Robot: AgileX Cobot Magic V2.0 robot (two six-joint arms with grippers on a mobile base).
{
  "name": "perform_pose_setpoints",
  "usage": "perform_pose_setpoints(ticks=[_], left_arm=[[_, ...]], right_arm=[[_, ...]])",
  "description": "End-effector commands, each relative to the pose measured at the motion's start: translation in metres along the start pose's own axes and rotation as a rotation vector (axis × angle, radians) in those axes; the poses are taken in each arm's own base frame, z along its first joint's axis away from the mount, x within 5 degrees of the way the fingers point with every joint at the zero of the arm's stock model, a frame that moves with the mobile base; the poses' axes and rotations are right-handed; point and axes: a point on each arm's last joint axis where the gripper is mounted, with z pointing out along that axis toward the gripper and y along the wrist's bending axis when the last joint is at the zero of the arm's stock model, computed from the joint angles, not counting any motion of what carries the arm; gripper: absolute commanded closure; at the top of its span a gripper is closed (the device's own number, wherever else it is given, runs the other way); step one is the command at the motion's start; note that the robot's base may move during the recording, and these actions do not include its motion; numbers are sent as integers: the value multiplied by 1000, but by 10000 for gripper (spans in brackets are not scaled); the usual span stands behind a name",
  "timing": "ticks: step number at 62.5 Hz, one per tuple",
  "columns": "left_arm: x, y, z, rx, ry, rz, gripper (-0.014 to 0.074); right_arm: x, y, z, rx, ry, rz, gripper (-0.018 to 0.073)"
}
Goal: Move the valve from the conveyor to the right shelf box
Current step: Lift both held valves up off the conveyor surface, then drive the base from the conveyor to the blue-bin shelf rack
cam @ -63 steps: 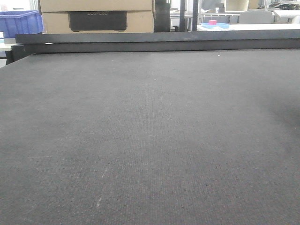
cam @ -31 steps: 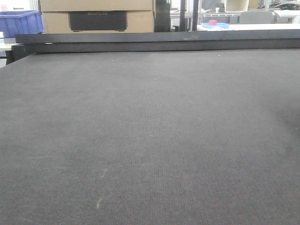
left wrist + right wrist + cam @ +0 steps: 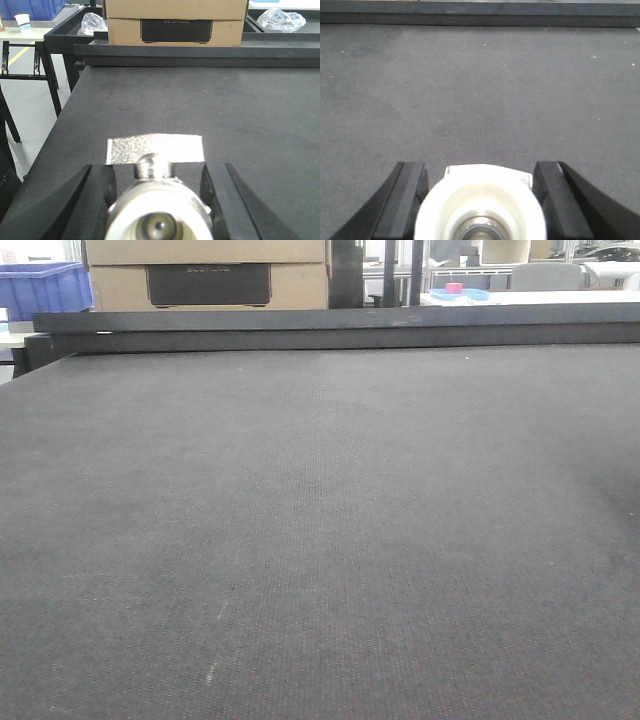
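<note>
The left tool (image 3: 159, 169) is pinched on a metal valve (image 3: 160, 220), one black finger against each side. The valve's flat silver handle (image 3: 155, 149) points toward the far edge of the surface (image 3: 210, 110), close to its left edge. The right tool (image 3: 480, 167) grips a second valve (image 3: 480, 205), white-rimmed, nearer the middle. A cardboard box (image 3: 175, 20) stands beyond the far edge.

The dark grey woven conveyor (image 3: 320, 540) lies flat. A silver-handled valve (image 3: 159, 222) sits clamped in the left gripper (image 3: 158, 172), a white-rimmed valve (image 3: 480, 205) in the right gripper (image 3: 479, 169).
</note>
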Motion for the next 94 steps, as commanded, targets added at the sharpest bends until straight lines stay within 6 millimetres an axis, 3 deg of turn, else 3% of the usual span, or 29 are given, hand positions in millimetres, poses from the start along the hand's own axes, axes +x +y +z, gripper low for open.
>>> perform_pose_setpoints(ticks=[1, 94], left_arm=[[-8, 0, -4, -9, -74, -9, 707], [-7, 0, -3, -8, -70, -9, 707]], right_arm=[[-10, -1, -5, 12, -98, -10, 724], [-10, -1, -5, 12, -98, -10, 724]])
